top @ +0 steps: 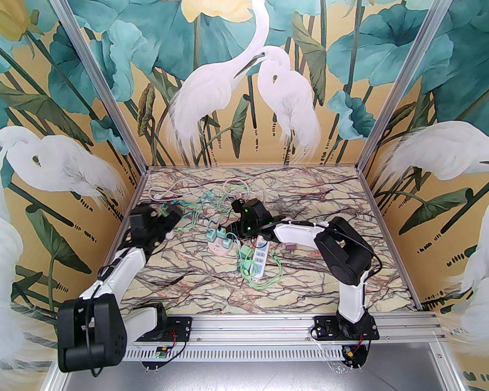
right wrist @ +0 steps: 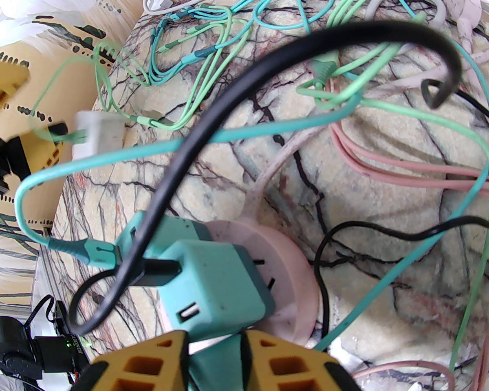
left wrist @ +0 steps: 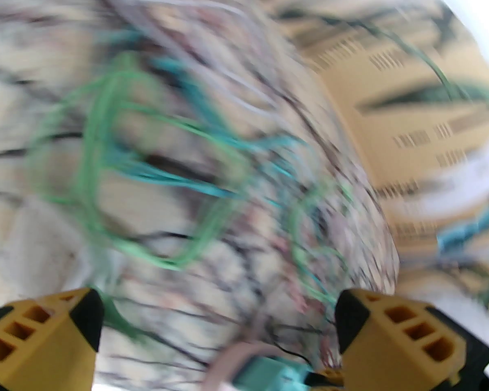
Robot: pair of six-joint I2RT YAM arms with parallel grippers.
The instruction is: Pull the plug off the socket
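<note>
**Right gripper** (right wrist: 214, 340): fingers clenched on near end of teal cube-shaped plastic plug (right wrist: 216, 283).

**Plug:** seated against face of pink round plastic socket (right wrist: 299, 283), prongs hidden. Located mid-way across marble-patterned table (top: 309, 202), near and to left of long white plastic power strip (top: 261, 259). Second teal plug (right wrist: 183, 232) set close alongside. Thick black cable (right wrist: 391, 31) plugged into second plug's side, arching far over tangle of green, teal and pink cords.

**Left gripper** (left wrist: 224, 324): jaws released wide, nothing between, above loose green cords at far left.

**Handling, as judged:**
- Pull straight along prongs, away from socket face.
- No twisting.
- Expect unheld socket to lift or slide with plug.
- Keep clear of black cable and neighbouring plug.
</note>
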